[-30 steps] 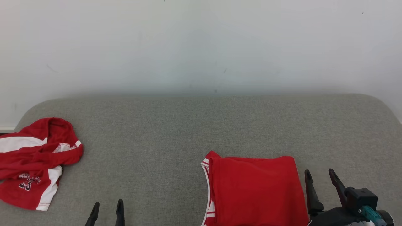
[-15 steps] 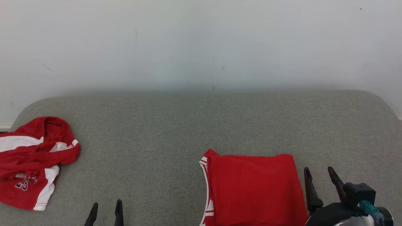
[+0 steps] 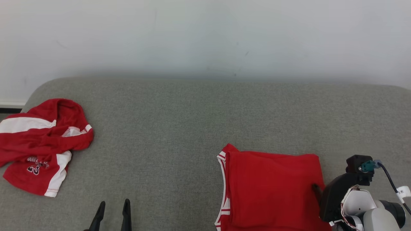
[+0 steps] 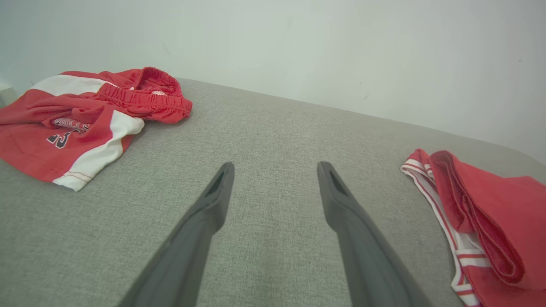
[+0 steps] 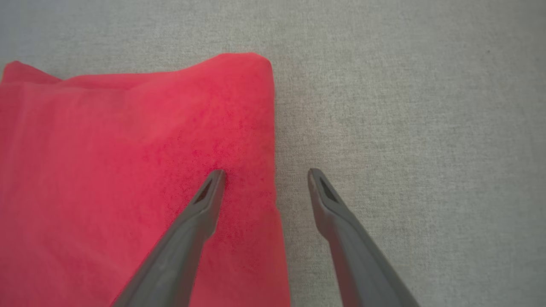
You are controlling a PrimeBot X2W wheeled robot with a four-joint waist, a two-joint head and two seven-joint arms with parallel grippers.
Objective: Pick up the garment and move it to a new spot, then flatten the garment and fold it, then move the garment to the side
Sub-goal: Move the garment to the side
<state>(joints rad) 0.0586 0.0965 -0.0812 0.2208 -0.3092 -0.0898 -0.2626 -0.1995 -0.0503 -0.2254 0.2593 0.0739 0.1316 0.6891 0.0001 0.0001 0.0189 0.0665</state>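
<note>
The garment [image 3: 273, 189] is a red jersey with white trim, folded into a flat rectangle at the lower right of the grey cushion [image 3: 192, 128]. My right gripper [image 3: 319, 192] is tipped down over its right edge. In the right wrist view, the right gripper [image 5: 264, 175] is open and straddles that edge: one finger is over the red garment [image 5: 128, 170], the other over bare grey fabric. My left gripper [image 3: 114, 205] stands open at the lower left with nothing between its fingers. In the left wrist view, the left gripper [image 4: 275, 168] is above bare cushion, with the garment [image 4: 503, 213] far to its right.
A crumpled pair of red and white shorts [image 3: 41, 144] lies at the cushion's left end, also seen as the shorts [image 4: 85, 115] in the left wrist view. A pale wall [image 3: 205, 38] rises behind the cushion. Bare grey fabric spans the middle.
The camera has shifted, so the whole picture sits higher and further right. My right gripper has tipped down from beside the garment to over its right edge. The left gripper has held still.
</note>
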